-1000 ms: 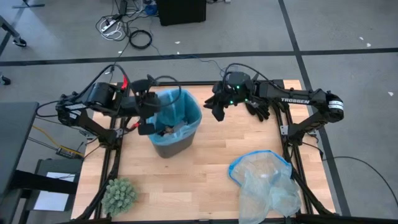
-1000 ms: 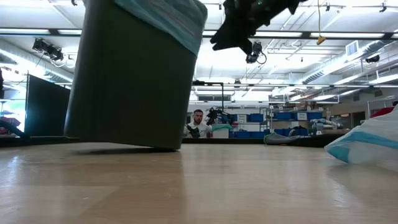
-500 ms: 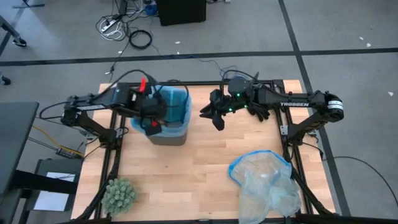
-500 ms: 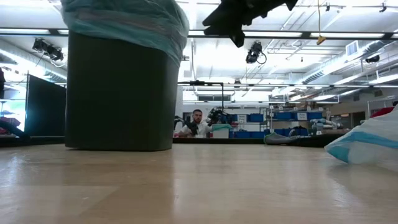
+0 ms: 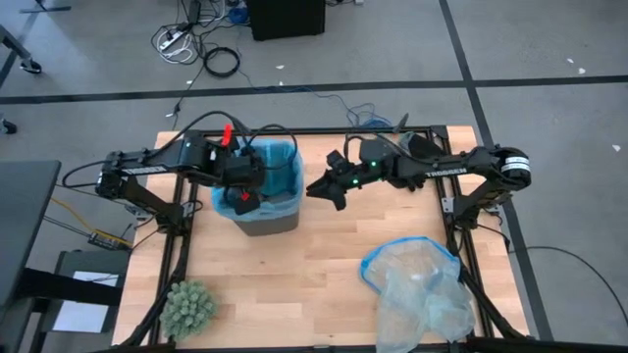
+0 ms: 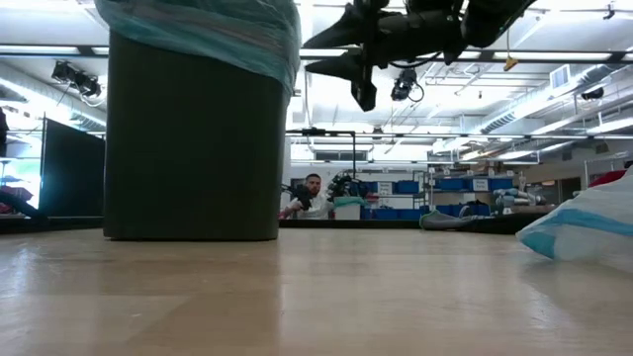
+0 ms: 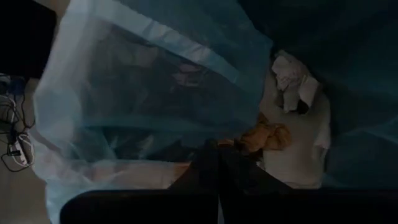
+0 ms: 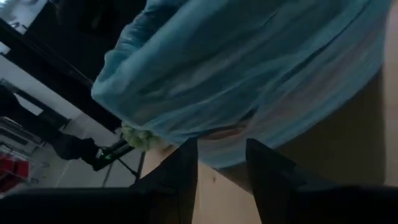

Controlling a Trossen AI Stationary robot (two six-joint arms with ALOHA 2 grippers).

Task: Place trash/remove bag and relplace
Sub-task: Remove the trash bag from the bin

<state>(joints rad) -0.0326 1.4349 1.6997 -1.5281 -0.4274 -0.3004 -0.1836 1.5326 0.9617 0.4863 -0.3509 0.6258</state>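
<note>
Jaws of the left gripper (image 5: 238, 199) look clenched on the near rim of the thin sky-blue plastic bin liner (image 5: 280, 162), fingers (image 7: 214, 168) pressed together in the left wrist view. Liner sits inside the dark grey bin (image 6: 190, 138), its edge folded over the bin's top; bin stands upright on the pale wooden worktop (image 5: 314, 265), toward the back left. Trash w/in the liner: crumpled brown paper wad (image 7: 264, 138) & white paper scraps (image 7: 292, 81) at the bottom. Right gripper (image 5: 322, 189) hangs in the air just beside the bin's right side, apart from it, jaws released w/ a clear gap. Pale grey-blue clear plastic bag w/ blue rim (image 5: 417, 284) lies front right; green spiky plant ball (image 5: 188, 307) front left.
</note>
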